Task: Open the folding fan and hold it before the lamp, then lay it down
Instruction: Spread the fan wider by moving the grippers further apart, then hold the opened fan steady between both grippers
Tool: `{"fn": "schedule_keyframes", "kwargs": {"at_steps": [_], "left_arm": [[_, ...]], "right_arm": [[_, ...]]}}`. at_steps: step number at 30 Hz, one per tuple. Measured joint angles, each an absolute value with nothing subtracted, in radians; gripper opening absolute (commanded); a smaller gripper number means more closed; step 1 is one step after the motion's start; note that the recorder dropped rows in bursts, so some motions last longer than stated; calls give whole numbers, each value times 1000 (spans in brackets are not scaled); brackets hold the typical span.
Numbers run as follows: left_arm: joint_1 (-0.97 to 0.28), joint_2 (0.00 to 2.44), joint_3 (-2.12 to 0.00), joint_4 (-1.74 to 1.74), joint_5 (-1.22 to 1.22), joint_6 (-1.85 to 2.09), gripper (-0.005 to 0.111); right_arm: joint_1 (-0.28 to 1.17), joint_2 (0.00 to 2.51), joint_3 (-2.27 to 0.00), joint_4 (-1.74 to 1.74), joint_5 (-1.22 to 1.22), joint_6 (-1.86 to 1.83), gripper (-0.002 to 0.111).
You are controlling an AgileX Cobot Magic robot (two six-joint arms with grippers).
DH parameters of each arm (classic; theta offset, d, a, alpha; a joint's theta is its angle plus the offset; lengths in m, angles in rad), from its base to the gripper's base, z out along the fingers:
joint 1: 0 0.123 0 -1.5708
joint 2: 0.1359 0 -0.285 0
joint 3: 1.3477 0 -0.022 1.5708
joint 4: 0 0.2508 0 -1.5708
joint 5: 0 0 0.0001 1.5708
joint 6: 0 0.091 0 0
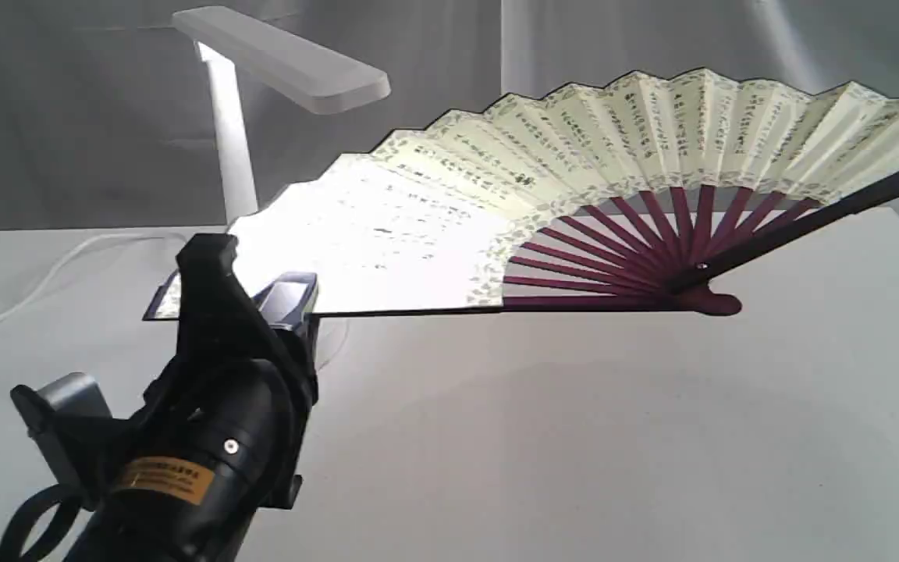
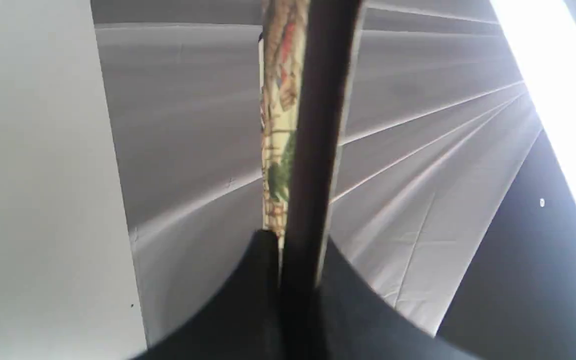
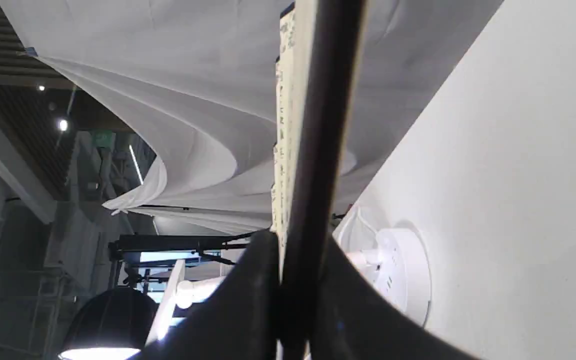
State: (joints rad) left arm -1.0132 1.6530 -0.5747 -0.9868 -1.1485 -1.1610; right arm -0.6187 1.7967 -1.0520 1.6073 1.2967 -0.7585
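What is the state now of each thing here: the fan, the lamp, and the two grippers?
folding fan: spread fully open, held up in front of the lamp by its two outer sticks.
lamp: upright and switched on, brightly lighting the fan's end near the left gripper.
left gripper: shut on one outer stick of the folding fan.
right gripper: shut on the other outer stick.

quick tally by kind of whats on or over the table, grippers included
folding fan: 1
desk lamp: 1
white cord: 1
grippers: 2 (left gripper, right gripper)
total: 5
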Motion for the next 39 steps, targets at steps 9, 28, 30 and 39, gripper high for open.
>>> {"fn": "schedule_keyframes", "kwargs": {"at_steps": [9, 28, 30, 39], "left_arm": [[-1013, 1538, -476, -986, -1138, -1151, 0], [-1013, 1238, -236, -1069, -1130, -1129, 0], [-1013, 1198, -218, -1084, -1126, -1104, 0], [-1013, 1045, -191, -1095, -1093, -986, 0]], "right_arm": [[-606, 1756, -904, 1662, 1304, -777, 0], [-392, 1719, -824, 1730, 1291, -818, 0], [-372, 1719, -824, 1735, 1291, -818, 0], [-350, 1671, -822, 1734, 1304, -817, 0]]}}
